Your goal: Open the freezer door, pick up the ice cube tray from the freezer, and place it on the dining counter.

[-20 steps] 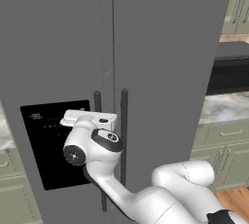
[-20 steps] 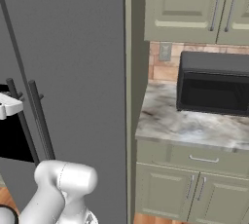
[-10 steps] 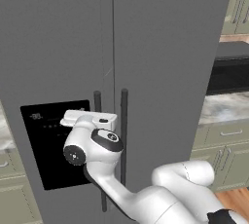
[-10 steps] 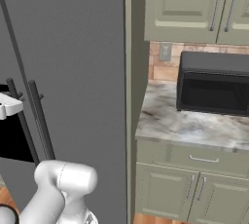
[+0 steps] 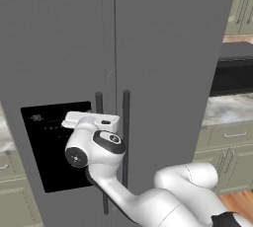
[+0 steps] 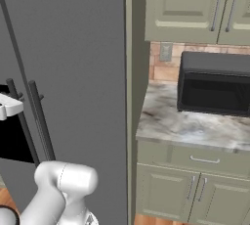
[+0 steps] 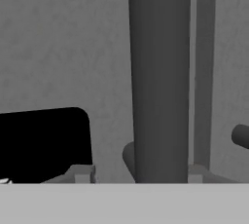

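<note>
Close up, through the hand view, we see our gripper (image 7: 138,175) with its two finger tips (image 7: 81,173) spread wide, one on each side of the dark bar handle (image 7: 159,79) of the freezer door (image 7: 58,47); the bar is close to the right tip, with open space between it and the left one, though we cannot tell whether the right tip touches it. To the left of the bar in that view lies the rounded corner of the black dispenser panel (image 7: 44,142), and to the right runs the narrow seam between the two doors, with the end of the second handle (image 7: 241,135) just past it. From the left base view our white hand sits level against the freezer door (image 5: 57,48), with the gripper (image 5: 99,119) at the upper part of the bar handle (image 5: 100,137), just right of the dispenser panel (image 5: 47,147). The door is shut, flush with the plain grey door (image 5: 173,73) beside it, whose own handle (image 5: 125,137) stands parallel and near. The ice cube tray is somewhere we cannot see, with both doors closed. Further right a marble counter (image 5: 227,108) over green cabinets (image 5: 230,152) carries a black microwave (image 5: 232,70). From the right base view we see the two handles (image 6: 39,121) side by side on the grey fridge front, the microwave (image 6: 215,84) on the veined counter (image 6: 190,128), and pale green upper cabinets (image 6: 195,6) above.
</note>
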Controlling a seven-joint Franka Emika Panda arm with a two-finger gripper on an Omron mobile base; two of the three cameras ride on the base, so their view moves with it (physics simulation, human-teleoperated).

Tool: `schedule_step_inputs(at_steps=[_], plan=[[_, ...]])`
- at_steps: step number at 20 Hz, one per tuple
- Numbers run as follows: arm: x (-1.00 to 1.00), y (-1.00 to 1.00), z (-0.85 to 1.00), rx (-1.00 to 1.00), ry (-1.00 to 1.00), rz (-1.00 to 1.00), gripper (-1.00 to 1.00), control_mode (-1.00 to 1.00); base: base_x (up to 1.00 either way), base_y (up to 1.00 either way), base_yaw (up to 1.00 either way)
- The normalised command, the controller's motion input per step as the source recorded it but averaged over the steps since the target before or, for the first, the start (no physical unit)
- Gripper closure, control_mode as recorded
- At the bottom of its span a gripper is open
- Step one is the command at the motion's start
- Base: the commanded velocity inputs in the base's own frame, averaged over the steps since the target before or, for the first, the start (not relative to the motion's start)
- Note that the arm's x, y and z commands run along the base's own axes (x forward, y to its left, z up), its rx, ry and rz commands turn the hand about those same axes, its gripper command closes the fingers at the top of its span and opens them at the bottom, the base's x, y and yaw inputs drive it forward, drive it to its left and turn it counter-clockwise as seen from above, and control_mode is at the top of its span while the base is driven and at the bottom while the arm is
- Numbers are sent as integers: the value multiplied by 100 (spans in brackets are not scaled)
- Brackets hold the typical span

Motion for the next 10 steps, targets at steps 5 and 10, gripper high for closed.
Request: schedule_step_inputs(at_steps=[5, 10], plan=[[0, 0, 0, 0, 0, 0, 100, -100, 0, 0, 0], [-9, 0, 0, 0, 0, 0, 100, -100, 0, 0, 0]])
